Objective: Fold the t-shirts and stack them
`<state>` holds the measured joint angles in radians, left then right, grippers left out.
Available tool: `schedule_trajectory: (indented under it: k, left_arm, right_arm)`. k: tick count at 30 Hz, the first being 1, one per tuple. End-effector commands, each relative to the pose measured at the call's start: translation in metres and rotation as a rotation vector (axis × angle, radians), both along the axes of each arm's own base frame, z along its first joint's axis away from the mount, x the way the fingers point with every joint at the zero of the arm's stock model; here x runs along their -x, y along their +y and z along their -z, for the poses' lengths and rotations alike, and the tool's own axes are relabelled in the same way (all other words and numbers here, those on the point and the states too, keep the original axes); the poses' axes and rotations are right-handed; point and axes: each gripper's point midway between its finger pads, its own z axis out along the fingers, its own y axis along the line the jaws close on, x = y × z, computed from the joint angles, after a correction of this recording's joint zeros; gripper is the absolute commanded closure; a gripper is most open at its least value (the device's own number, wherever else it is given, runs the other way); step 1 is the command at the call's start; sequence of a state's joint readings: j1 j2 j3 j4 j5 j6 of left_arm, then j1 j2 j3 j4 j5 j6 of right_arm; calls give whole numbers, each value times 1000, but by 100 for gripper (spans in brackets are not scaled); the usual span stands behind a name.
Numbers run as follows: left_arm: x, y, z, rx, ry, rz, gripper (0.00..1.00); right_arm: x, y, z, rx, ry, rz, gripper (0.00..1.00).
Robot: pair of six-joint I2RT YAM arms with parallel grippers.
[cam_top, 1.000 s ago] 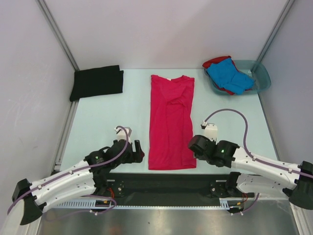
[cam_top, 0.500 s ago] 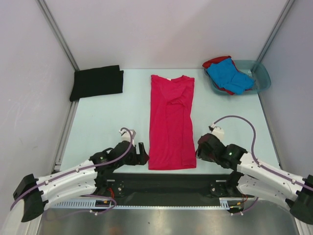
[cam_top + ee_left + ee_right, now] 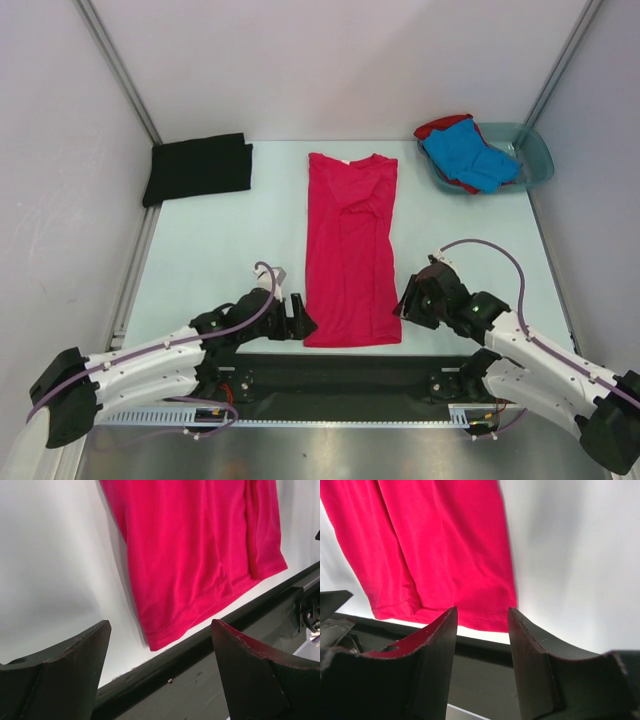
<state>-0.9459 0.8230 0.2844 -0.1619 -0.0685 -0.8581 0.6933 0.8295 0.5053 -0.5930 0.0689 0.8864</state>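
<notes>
**Top view:** pink t-shirt (image 3: pixel 350 250) lies flat mid-table (image 3: pixel 220 250), folded lengthwise into a long narrow strip w/ sleeves tucked in. Its collar is at the far end and its hem at the near edge.
- Black t-shirt (image 3: pixel 198 168), folded into a rectangle, sits well apart to the far left of the pink t-shirt.
- Teal basin (image 3: pixel 535 165) stands far right of the pink t-shirt's collar end. Blue t-shirt (image 3: pixel 468 158) is bunched inside it, on top of red t-shirt (image 3: pixel 436 127), of which only bits show.
- Left gripper (image 3: pixel 300 318) is low, just beside the pink t-shirt's near-left hem corner. Right gripper (image 3: pixel 410 303) is just beside the near-right hem corner. Both point in toward the cloth.

**Left wrist:** left gripper (image 3: pixel 160 625) has jaws wide apart w/ nothing between them. The dark fingers (image 3: pixel 65 665) frame the pink t-shirt's (image 3: pixel 200 555) hem corner, which lies just beyond the tips and is not pinched. The stitched hem is visible. A dark edge strip (image 3: pixel 200 645) runs just nearer than the hem.

**Right wrist:** right gripper (image 3: pixel 482 610) has jaws parted narrower than the left's, w/ a clear gap and no cloth in it. The pink t-shirt's (image 3: pixel 435 545) hem and right corner lie just past the fingers (image 3: pixel 540 665). Can't tell if the tips touch the table. The hem sits flat, slight wrinkles.
</notes>
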Motion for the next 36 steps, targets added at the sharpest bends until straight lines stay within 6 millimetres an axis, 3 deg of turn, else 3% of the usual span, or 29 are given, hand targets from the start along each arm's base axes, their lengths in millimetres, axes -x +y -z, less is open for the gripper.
schedule_trajectory:
  k: [1,10,14,25,36]
  left_arm:
    - [5,-10,0,37,48,20,12]
    - [5,-12,18,-29,98,23,11]
    - [12,-23,14,24,118,69,11]
    - [37,-15,19,65,206,101,21]
    - [44,-19,30,83,247,117,29]
  right_arm:
    - [6,9,-2,-51,46,2,50]
    - [13,-1,17,47,98,20,51]
    - [17,0,27,55,120,16,50]
    - [33,-1,40,43,169,38,50]
    - [39,11,52,-6,189,26,50]
